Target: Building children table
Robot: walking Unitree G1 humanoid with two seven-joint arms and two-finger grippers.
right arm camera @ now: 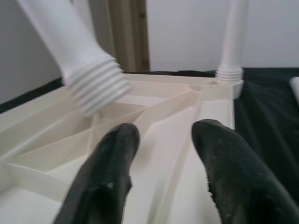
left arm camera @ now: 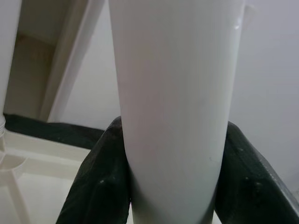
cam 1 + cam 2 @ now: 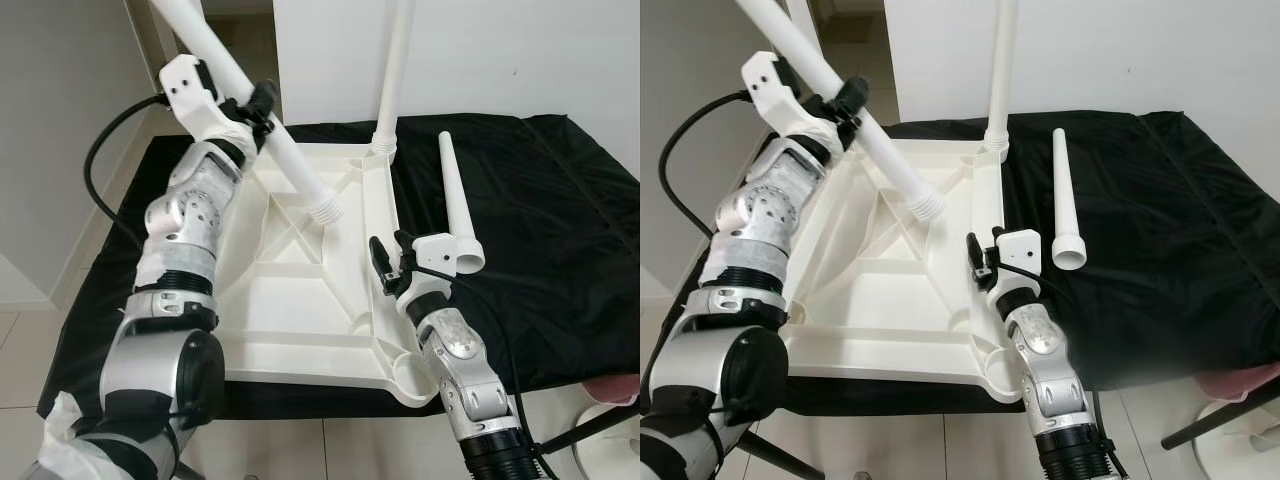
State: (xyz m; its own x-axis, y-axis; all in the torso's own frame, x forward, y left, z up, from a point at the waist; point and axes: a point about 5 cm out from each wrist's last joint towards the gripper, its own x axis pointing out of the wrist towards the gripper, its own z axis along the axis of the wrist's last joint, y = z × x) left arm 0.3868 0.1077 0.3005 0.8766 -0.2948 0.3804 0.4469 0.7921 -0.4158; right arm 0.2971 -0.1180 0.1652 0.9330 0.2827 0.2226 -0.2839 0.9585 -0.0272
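The white table top (image 3: 290, 310) lies upside down on a black cloth. One white leg (image 3: 392, 80) stands upright, screwed into its far right corner. My left gripper (image 3: 255, 110) is shut on a second leg (image 3: 290, 160), holding it tilted; the leg's threaded end (image 1: 96, 88) hangs just above the middle of the underside. In the left wrist view this leg (image 2: 173, 107) sits tight between both black fingers (image 2: 100, 182). A third leg (image 3: 458, 205) lies loose on the cloth to the right. My right gripper (image 3: 390, 258) stands open over the top's right rim, holding nothing.
The black cloth (image 3: 560, 220) covers the work surface, with bare room to the right of the loose leg. A white wall (image 3: 520, 50) rises behind, and a doorway opens at the far left. A pink item (image 3: 615, 388) and a white object (image 3: 610, 450) sit at the lower right.
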